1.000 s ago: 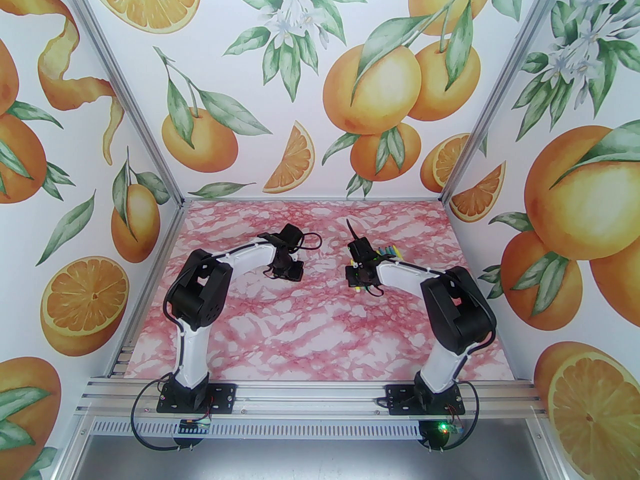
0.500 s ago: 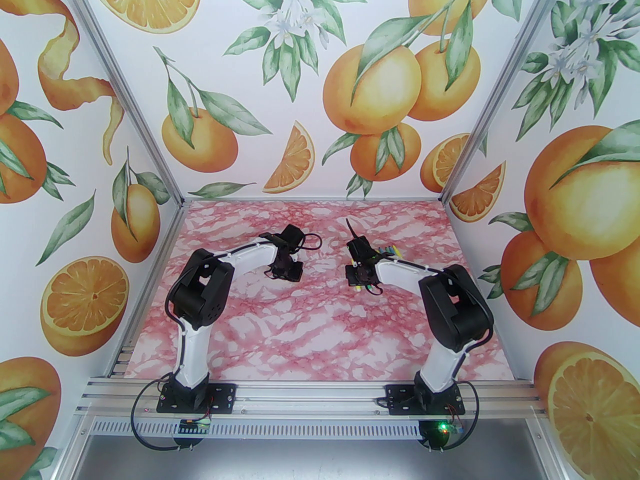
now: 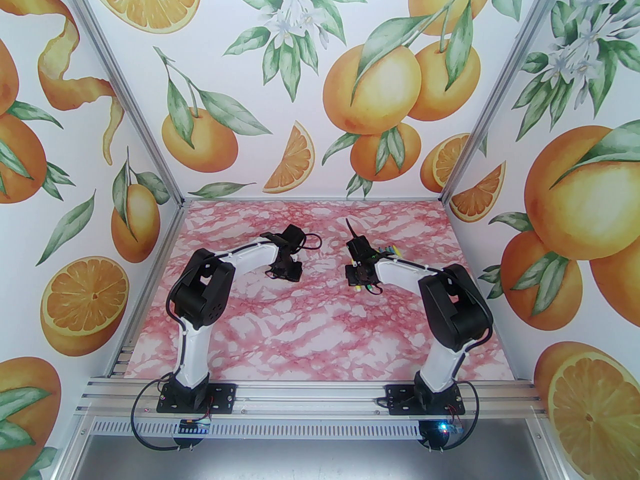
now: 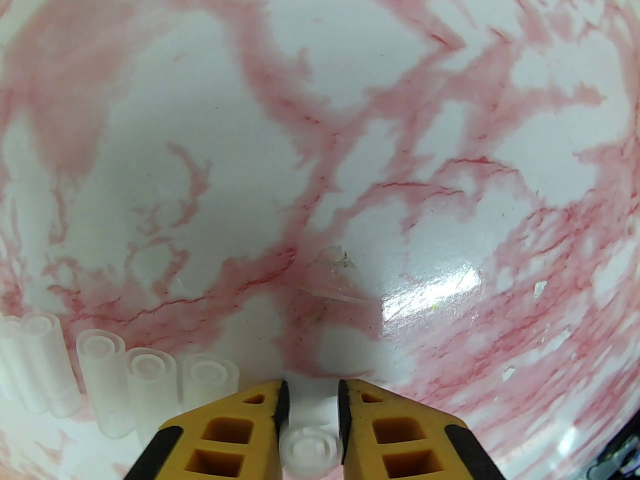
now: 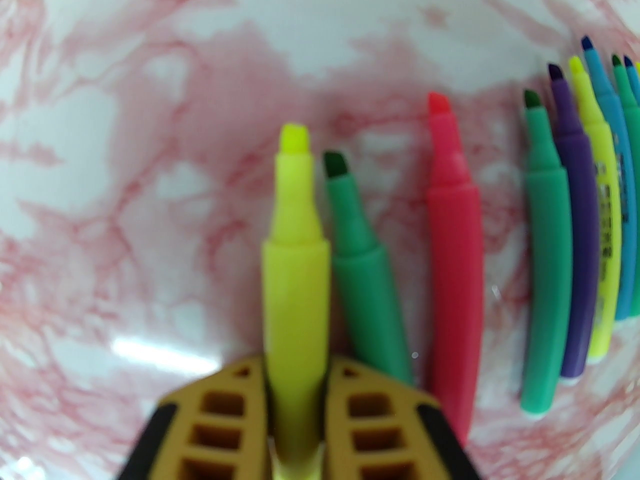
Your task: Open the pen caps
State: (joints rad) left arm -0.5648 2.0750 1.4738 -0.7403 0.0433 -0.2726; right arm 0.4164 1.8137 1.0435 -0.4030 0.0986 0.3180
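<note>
- The cap [image 4: 311, 449] sits off its pen, low between the left claw's [image 4: 310, 389] jaws. They stand close on either side of it, and I cannot tell whether they pinch it or merely flank it.
- To its left, loose caps [image 4: 150, 380] lie side by side in a row on the table [image 4: 350, 93].
- The right claw [image 5: 296, 364] is clamped on a yellow pen [image 5: 295, 248] whose tip is bare.
- Just beside that lie a green pen [image 5: 367, 288] and a pink pen [image 5: 452, 248]. Further right is a tight row of pens [image 5: 575, 208], and every tip that shows is bare.
- My judgement is that the task is almost done, since no capped pen is visible.
- What seems left is to set down the cap and the yellow pen.
- In the top view the right arm covers part of the pens, so a capped one cannot be ruled out.
</note>
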